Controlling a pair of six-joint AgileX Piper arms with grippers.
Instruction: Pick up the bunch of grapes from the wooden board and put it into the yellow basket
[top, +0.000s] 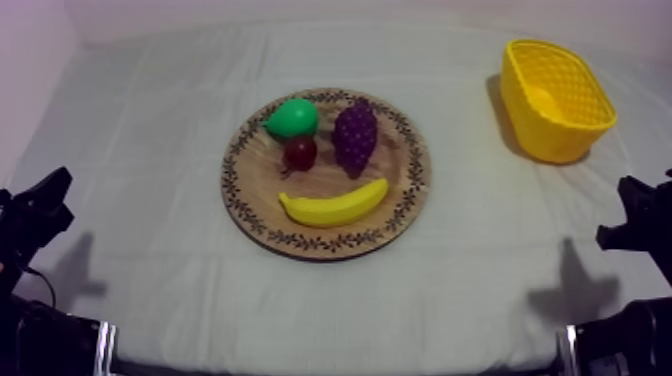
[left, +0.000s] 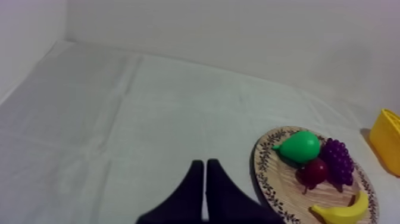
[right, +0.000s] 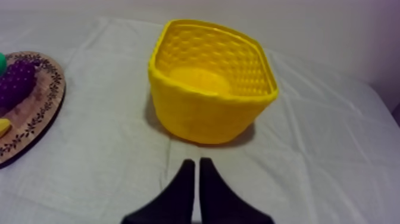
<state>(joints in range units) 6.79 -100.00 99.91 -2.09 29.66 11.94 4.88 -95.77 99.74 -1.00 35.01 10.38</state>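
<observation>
A purple bunch of grapes (top: 355, 137) lies on the round wooden board (top: 411, 190) at mid-table, beside a green pear (top: 292, 118), a small red fruit (top: 300, 153) and a banana (top: 333, 206). The yellow basket (top: 555, 99) stands at the far right with nothing in it. My left gripper (top: 40, 205) hovers above the table at the left, far from the board; in the left wrist view its fingers (left: 205, 173) lie together, shut, with the grapes (left: 338, 159) off to one side. My right gripper (top: 630, 215) hovers above the table at the right, shut (right: 193, 167), just short of the basket (right: 208, 113).
The grey-white cloth (top: 150, 150) covers the table up to the pale back wall. Open cloth lies between the board and the basket, and to the left of the board.
</observation>
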